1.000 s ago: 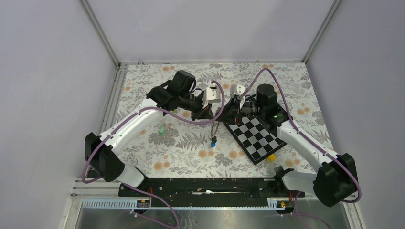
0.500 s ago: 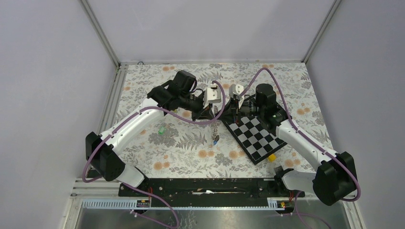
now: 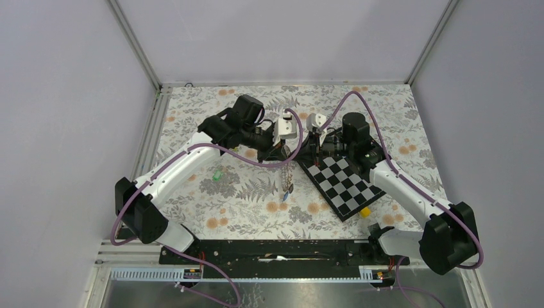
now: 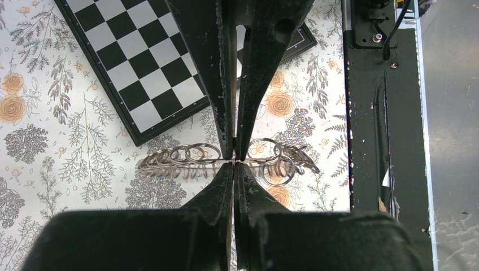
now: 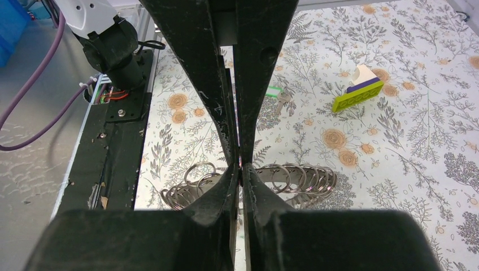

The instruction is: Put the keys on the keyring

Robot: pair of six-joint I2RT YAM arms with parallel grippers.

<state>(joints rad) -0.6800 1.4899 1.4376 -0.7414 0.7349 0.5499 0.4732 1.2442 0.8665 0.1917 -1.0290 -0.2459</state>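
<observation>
The keyring (image 4: 186,155) is a string of silver rings held in the air between both arms. My left gripper (image 4: 234,160) is shut on its wire at mid-length. My right gripper (image 5: 240,167) is closed on the keyring (image 5: 299,176) too, with rings spreading out on both sides of its tips. From above, the keyring (image 3: 287,174) hangs down below my left gripper (image 3: 284,154) and right gripper (image 3: 306,153), and a blue key (image 3: 285,194) sits at its lower end. A green key (image 3: 217,174) lies on the flowered cloth to the left, and this green key (image 5: 275,94) is also in the right wrist view.
A black-and-white checkerboard (image 3: 340,183) lies right of the grippers, with a small yellow block (image 3: 364,212) at its near corner. A yellow-green toy brick rests on the cloth beyond the green key. The black base rail (image 3: 276,250) runs along the near edge.
My right gripper has shifted slightly left toward the left one and its jaws have closed. The hanging keyring and blue key have swung a little. The left arm is still.
</observation>
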